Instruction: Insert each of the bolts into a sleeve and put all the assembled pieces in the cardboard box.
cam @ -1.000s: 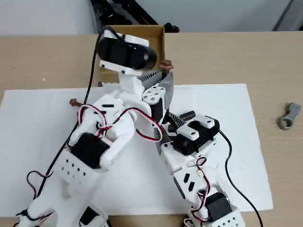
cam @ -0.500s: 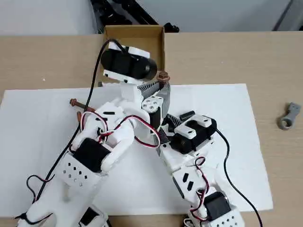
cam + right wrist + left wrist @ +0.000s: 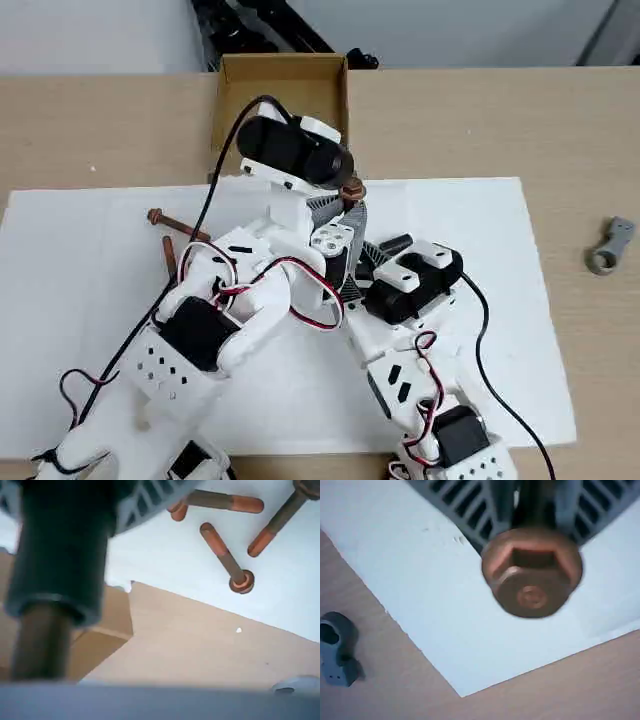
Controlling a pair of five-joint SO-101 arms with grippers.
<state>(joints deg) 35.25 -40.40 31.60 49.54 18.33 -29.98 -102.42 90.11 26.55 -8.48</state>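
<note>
A copper hex-head bolt [image 3: 532,572] is clamped between the grey ribbed fingers [image 3: 470,510] of my left gripper [image 3: 345,207]. Its head [image 3: 350,190] shows at the far edge of the white sheet, just short of the cardboard box [image 3: 228,95]. My right gripper [image 3: 350,262] meets it from the near side. It is shut on a dark sleeve [image 3: 62,545], and a brownish shaft [image 3: 40,640] sticks out of the sleeve's far end. Two loose bolts [image 3: 175,222] lie on the sheet to the left, and they also appear as loose bolts [image 3: 227,560] in the right wrist view.
A white sheet [image 3: 480,230] covers the middle of the wooden table. A small grey part [image 3: 610,245] lies on bare wood far to the right, seen again as the grey part [image 3: 335,647]. Both arms crowd the sheet's centre, and their cables hang around them.
My left gripper has carried the bolt from the box's edge back over the sheet, toward the right gripper. The right arm has hardly moved.
</note>
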